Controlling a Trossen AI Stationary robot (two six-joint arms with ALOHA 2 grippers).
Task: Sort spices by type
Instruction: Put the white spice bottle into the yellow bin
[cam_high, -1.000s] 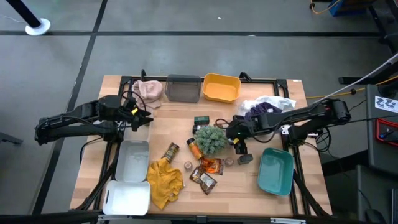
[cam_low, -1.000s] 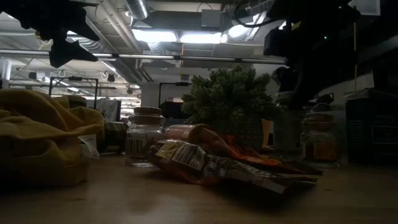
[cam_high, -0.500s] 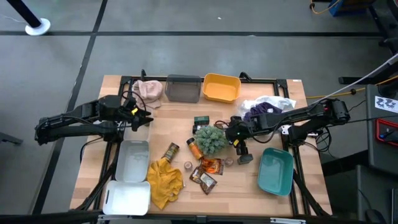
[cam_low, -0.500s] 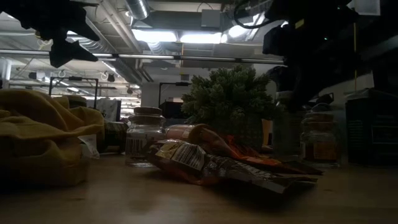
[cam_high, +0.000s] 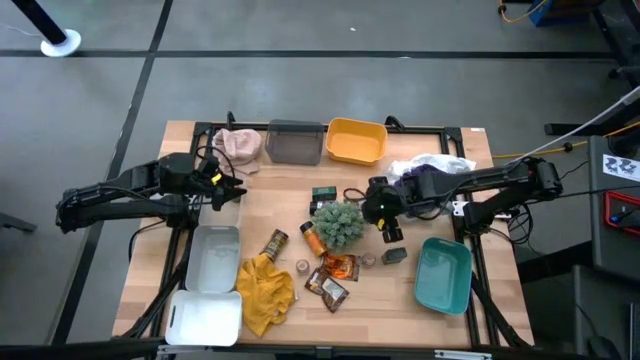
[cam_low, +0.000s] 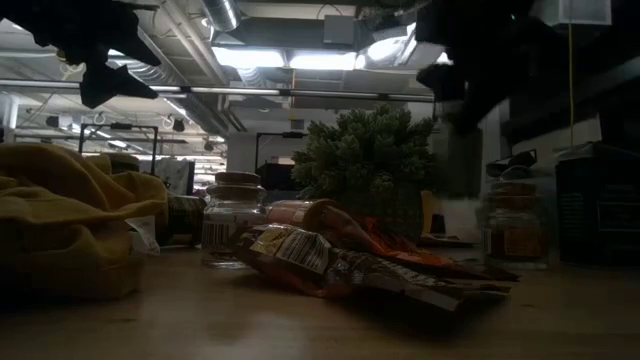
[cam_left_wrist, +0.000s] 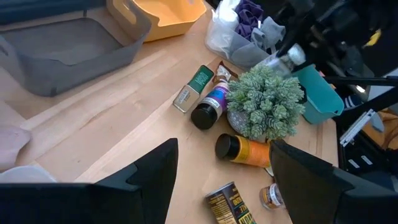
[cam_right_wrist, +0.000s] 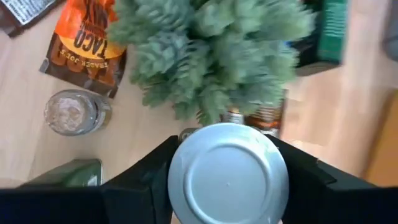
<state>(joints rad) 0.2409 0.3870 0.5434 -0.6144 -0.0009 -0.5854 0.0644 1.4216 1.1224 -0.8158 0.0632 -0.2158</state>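
Observation:
Spices lie mid-table around the green plant ball (cam_high: 338, 222): glossy packets (cam_high: 340, 266), an orange bottle (cam_high: 313, 240), a brown bottle (cam_high: 274, 243), small jars (cam_high: 302, 266), a dark box (cam_high: 395, 256) and a green box (cam_high: 323, 193). The mustard cloth (cam_high: 265, 290) lies nearer the front. My right gripper (cam_high: 388, 228) hovers just right of the plant, shut on a silver-lidded glass jar (cam_left_wrist: 285, 59). My left gripper (cam_high: 228, 190) waits open above the table's left side, its fingers (cam_left_wrist: 149, 174) wide apart around nothing. My right gripper pinches the jar between its two fingers, one on each side at the silver lid (cam_right_wrist: 227, 168). The fingers come from above, slanting down. The jar hangs upright below them, its glass body (cam_low: 455, 160) lifted clear of the table.
A grey bin (cam_high: 296, 142) and a yellow bin (cam_high: 356, 140) stand at the far edge, a teal bin (cam_high: 444, 274) at the front right, two white trays (cam_high: 214, 258) at the front left. A pink cloth (cam_high: 238, 145) and a plastic bag (cam_high: 430, 168) lie at the back.
My right gripper has taken hold of the silver-lidded jar beside the plant and gone up with it, rolling a little. The jar, which stood on the table, now hangs clear above it.

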